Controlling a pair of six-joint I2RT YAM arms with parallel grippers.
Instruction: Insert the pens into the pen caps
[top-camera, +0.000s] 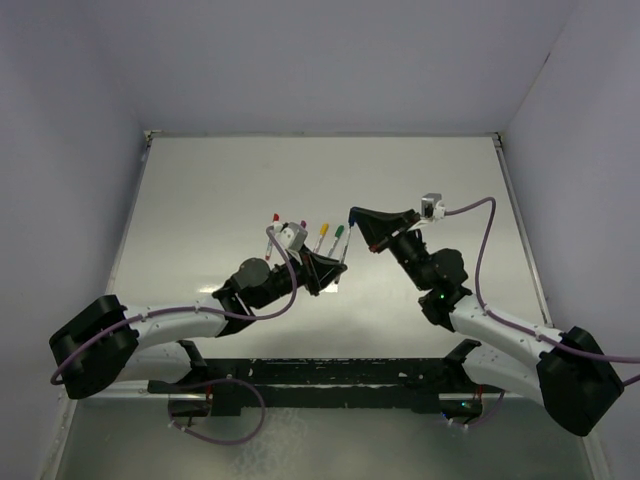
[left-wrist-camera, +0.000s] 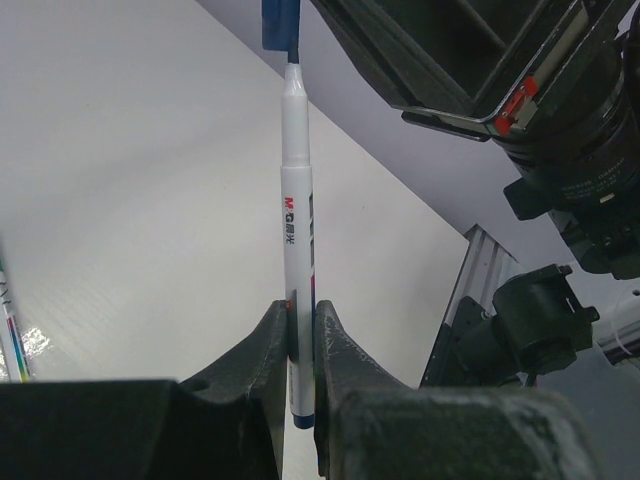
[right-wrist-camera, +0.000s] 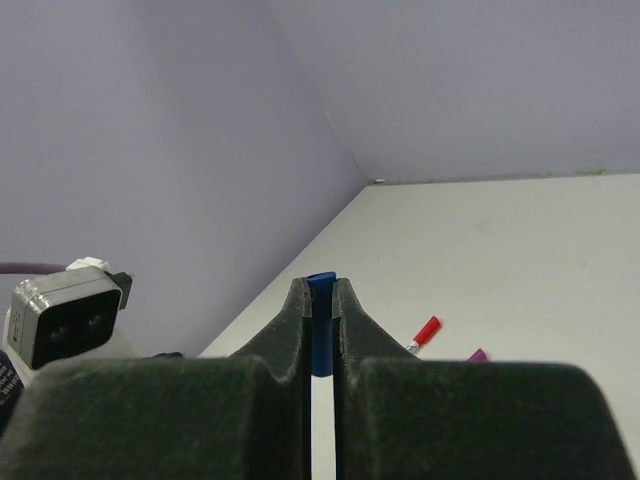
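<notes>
My left gripper (left-wrist-camera: 302, 310) is shut on the lower barrel of a white pen (left-wrist-camera: 297, 200) that stands upright. Its dark blue tip meets the mouth of a blue pen cap (left-wrist-camera: 280, 24) above it. My right gripper (right-wrist-camera: 320, 292) is shut on that blue cap (right-wrist-camera: 320, 300), and the pen's white barrel (right-wrist-camera: 322, 420) shows below it between the fingers. In the top view the two grippers meet at mid-table, the left gripper (top-camera: 342, 266) just below the right gripper (top-camera: 352, 215), with the pen (top-camera: 347, 245) between them.
Several capped pens lie side by side on the white table just left of the grippers: red (top-camera: 275, 218), yellow (top-camera: 323, 230) and green (top-camera: 339, 232). A red-capped pen (right-wrist-camera: 425, 330) and a purple cap (right-wrist-camera: 477, 354) show beyond my right fingers. Lilac walls enclose the table.
</notes>
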